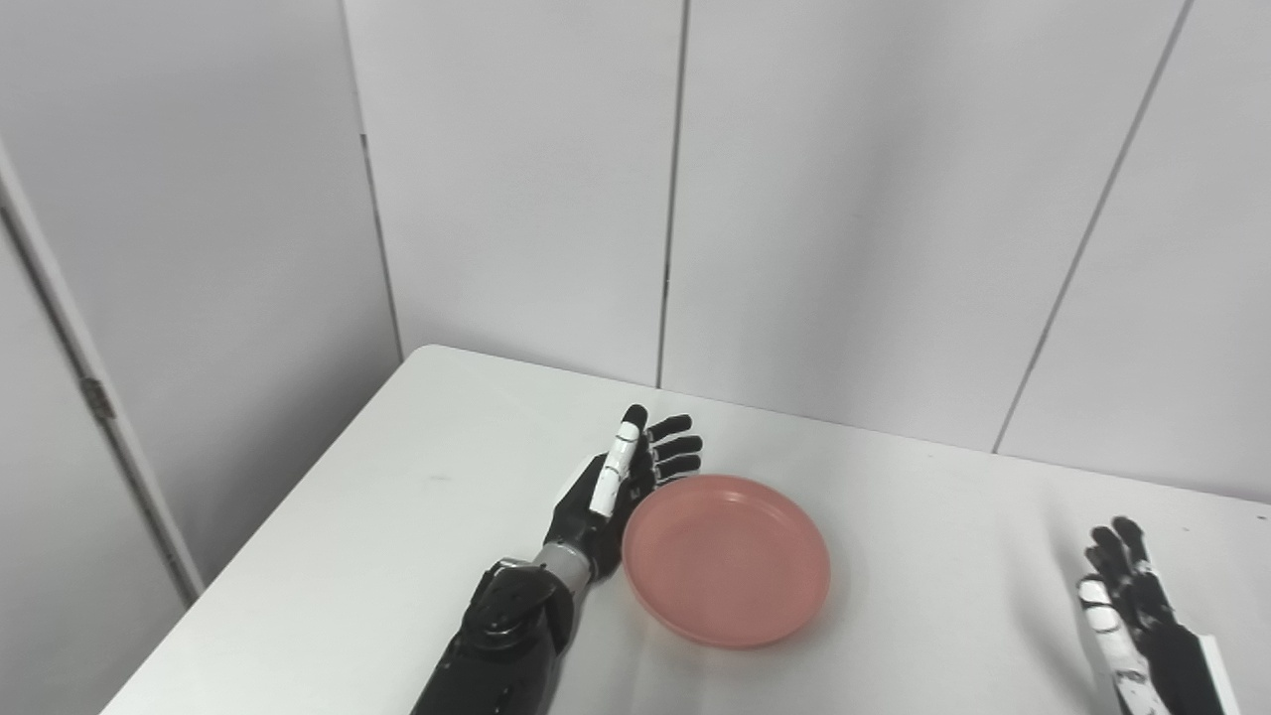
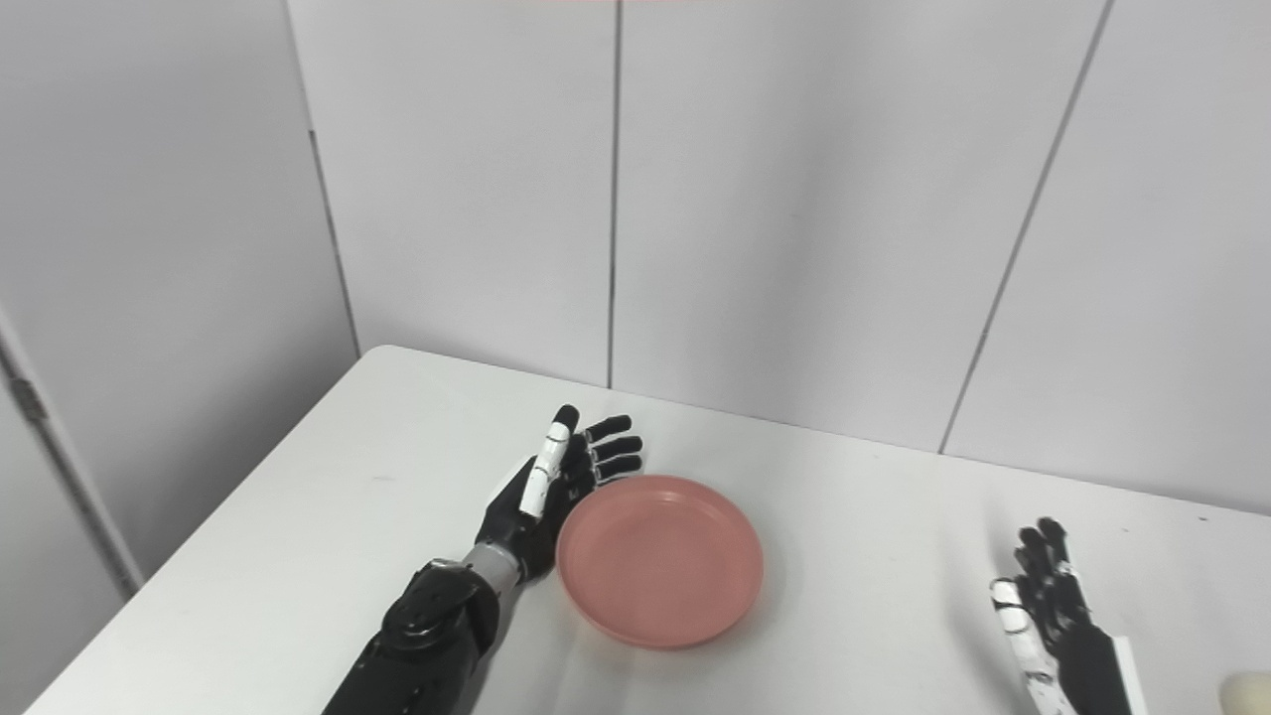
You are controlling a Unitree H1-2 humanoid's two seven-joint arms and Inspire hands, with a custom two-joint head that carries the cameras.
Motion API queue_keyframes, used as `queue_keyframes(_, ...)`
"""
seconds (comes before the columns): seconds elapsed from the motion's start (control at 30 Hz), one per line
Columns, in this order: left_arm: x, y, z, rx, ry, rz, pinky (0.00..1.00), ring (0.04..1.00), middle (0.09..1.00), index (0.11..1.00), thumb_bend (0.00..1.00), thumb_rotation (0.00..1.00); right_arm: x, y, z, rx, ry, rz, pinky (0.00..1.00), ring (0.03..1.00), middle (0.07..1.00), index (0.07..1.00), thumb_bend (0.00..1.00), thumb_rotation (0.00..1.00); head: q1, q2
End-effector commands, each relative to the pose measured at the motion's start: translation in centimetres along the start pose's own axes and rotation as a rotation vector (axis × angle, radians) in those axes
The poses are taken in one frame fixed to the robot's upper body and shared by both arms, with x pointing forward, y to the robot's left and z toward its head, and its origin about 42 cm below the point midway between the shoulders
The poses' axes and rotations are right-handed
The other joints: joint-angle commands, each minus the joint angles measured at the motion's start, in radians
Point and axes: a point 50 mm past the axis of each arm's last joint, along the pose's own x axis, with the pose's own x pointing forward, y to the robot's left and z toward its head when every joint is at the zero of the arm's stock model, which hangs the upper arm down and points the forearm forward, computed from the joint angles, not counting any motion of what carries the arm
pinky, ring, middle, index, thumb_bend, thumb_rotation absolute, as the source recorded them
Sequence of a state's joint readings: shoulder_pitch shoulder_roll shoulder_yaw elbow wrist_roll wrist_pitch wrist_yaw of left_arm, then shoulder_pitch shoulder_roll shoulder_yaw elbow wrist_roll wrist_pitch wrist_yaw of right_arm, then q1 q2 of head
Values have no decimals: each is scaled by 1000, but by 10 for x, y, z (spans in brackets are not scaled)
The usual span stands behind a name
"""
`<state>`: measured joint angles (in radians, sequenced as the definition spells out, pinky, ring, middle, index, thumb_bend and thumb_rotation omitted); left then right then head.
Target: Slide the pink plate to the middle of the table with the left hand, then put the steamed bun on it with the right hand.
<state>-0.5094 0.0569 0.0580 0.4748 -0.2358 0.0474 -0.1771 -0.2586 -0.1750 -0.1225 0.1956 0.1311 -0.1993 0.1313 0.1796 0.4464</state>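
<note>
While my left hand [image 1: 621, 487] rests edge-on against the pink plate [image 1: 727, 559], I read it as a pusher and not a gripper: the fingers are stretched out and a little apart, curling past the rim at about 10 o'clock of the plate, and they hold nothing. The palm touches the rim at 9 o'clock, so a push from there should send the plate toward 3 o'clock. The plate lies flat on the white worktop [image 1: 397, 516], hollow side up and empty, already close to the middle as far as I can judge. It is round, so it has no long axis and no pointing direction. My right hand [image 2: 1053, 621] waits at 4 o'clock of the plate, well apart, open and empty. Just beside it, at the picture's corner, a pale rounded thing [image 2: 1247, 692] shows, probably the steamed bun.
</note>
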Motion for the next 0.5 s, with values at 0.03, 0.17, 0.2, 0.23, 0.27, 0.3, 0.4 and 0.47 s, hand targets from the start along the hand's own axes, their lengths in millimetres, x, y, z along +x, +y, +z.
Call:
queue_keyframes(0.03,0,-5,6,-1,-4,-61,818,834,815,790,766,997,0,6,-1,4,-22,8,1000,956,944,971,485,651,-32,4)
queue_keyframes(0.17,-6,-12,0,17,6,-91,805,821,801,786,742,997,2,15,-3,-19,-11,6,1000,964,935,968,605,686,-65,10)
queue_keyframes(0.2,-8,-14,-4,18,3,-91,805,820,799,787,737,997,2,17,-3,-22,-13,6,1000,965,934,967,615,692,-78,11)
queue_keyframes(0.23,-10,-15,-6,19,1,-91,808,825,806,794,728,989,2,19,-3,-24,-14,5,1000,959,935,968,619,693,-81,12)
queue_keyframes(0.27,-12,-17,-11,19,-3,-84,810,827,809,797,725,986,3,22,-3,-20,-17,7,1000,957,936,969,620,693,-104,14)
queue_keyframes(0.3,-14,-19,-14,18,-6,-79,817,834,818,804,712,979,3,23,-3,-17,-18,9,1000,956,933,967,613,685,-104,14)
queue_keyframes(0.4,-22,-23,-21,9,-31,-47,832,840,826,810,690,934,3,31,-2,-3,-10,5,1000,956,932,962,607,668,-163,17)
queue_keyframes(0.47,-27,-26,-25,9,-58,-33,843,848,834,815,694,914,2,36,-1,-14,-5,5,1000,956,932,963,612,670,-194,18)
